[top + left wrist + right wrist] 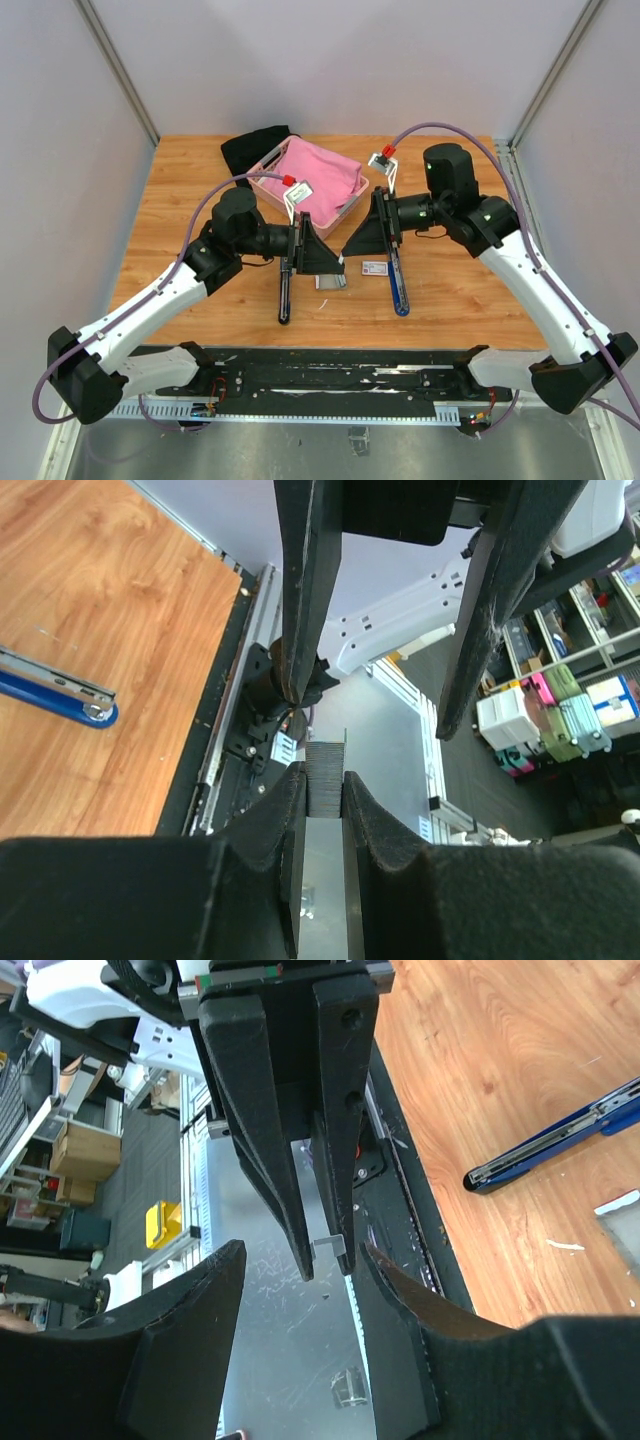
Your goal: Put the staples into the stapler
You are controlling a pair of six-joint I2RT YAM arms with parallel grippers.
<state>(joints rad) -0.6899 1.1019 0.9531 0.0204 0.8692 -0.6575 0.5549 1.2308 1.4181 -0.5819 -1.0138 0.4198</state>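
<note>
Currently, item: staples (pixel 325 765). Loc.: off the worktop (pixel 180 200), mid-air btwn the two arms, pinched at the tips of the left gripper (pixel 323 790). Its fingers (pixel 270 820) are closed on the block's two flat sides. Right gripper (pixel 303 1260): fingers (pixel 190 1340) part open, one each side of the left tips, touching nothing, holding nothing.

Step in hand (judgement): a pass or re-grip btwn arms, ahead of seating the block in the stapler (pixel 398 282). The stapler lies long and blue on the worktop under the right arm, metal rail showing, w/ a small white carton (pixel 375 267) just beside it. To do it well:
- Left pinch steady, no roll.
- Right fingers close on the block's free part, not on the left pads.
- Left lets go only once the second grip is firm.
- Block's long axis in line w/ the rail, legs down.

Appearance: short silvery-grey block, fine ribbing across the face, square-cut ends, dull metal sheen. Only the part above the pads shows; rest hidden. Prob. brittle along the ribs, so it may snap if squeezed hard or twisted.
</note>
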